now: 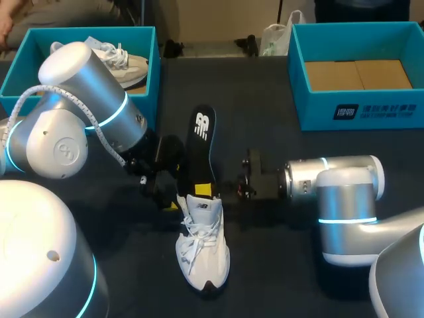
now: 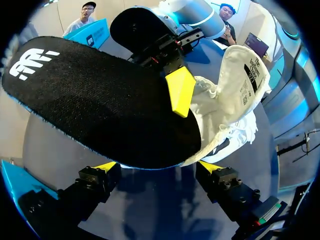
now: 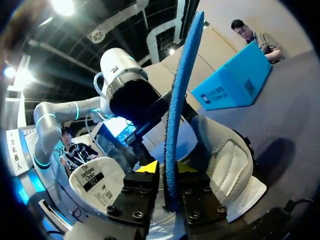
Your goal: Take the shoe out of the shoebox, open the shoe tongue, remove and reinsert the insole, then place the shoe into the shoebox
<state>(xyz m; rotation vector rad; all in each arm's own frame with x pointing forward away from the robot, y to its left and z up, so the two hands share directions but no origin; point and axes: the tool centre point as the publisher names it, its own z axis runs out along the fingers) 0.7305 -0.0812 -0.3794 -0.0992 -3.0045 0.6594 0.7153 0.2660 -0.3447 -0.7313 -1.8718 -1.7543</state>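
A white shoe (image 1: 202,255) lies on the dark table with its toe toward me. Its black insole (image 1: 202,142) sticks out of the heel opening, slanting up and away. My right gripper (image 1: 204,192) is at the shoe's collar. In the right wrist view the insole's blue edge (image 3: 182,85) stands between the fingers, which are slightly parted with slim gaps on both sides (image 3: 170,172). My left gripper (image 2: 155,172) is wide open, just under the insole (image 2: 100,100) and beside the shoe (image 2: 235,100). The tongue (image 2: 250,75) stands upright.
A teal shoebox (image 1: 13,79) at the back left holds another pale shoe (image 1: 122,63). A second teal box (image 1: 351,109) at the back right shows only its cardboard floor. My left arm's elbow (image 1: 86,112) hangs over the table's left side.
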